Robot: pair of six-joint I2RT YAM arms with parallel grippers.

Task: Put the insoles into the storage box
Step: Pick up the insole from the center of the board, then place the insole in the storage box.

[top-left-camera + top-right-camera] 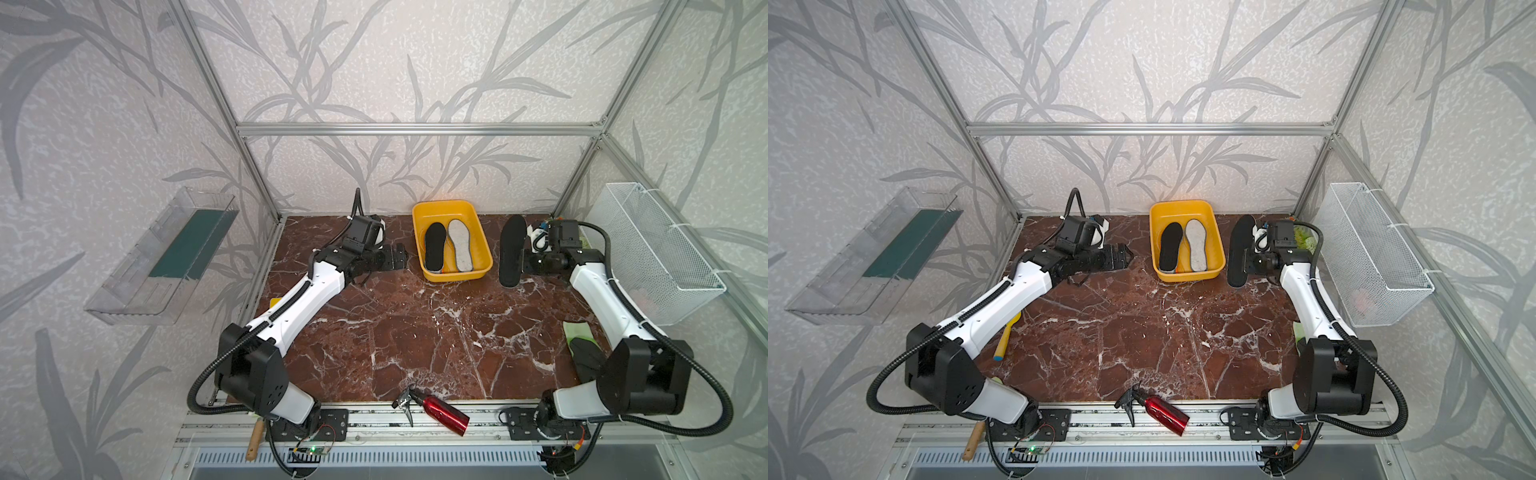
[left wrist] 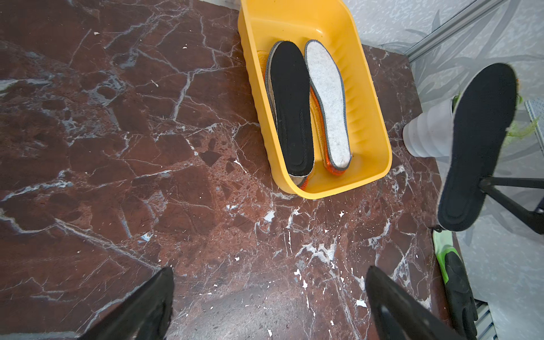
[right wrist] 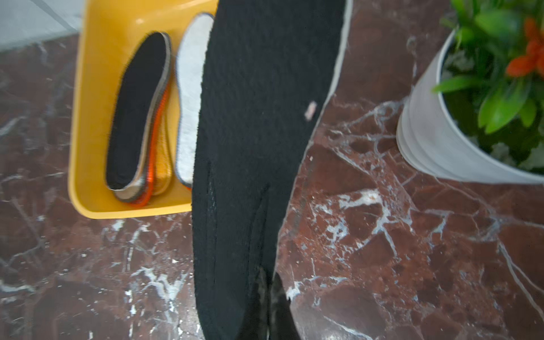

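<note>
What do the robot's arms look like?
Both the left arm and right arm have smooth white shells, chunky black joints and a ribbed black hose looping alongside. The left tool and right tool end in thin black fingers.

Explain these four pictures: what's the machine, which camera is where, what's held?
Two robot arms with two-finger grippers at a marble table. Two pictures look down from overhead, nearly alike; two come from wrist cameras. The right gripper is shut on a black insole, held up beside the yellow storage box. The left gripper is open, empty. The box holds a second black insole, a grey felt insole and orange ones underneath. A red spray bottle and a glove lie nearer the arm bases.
</note>
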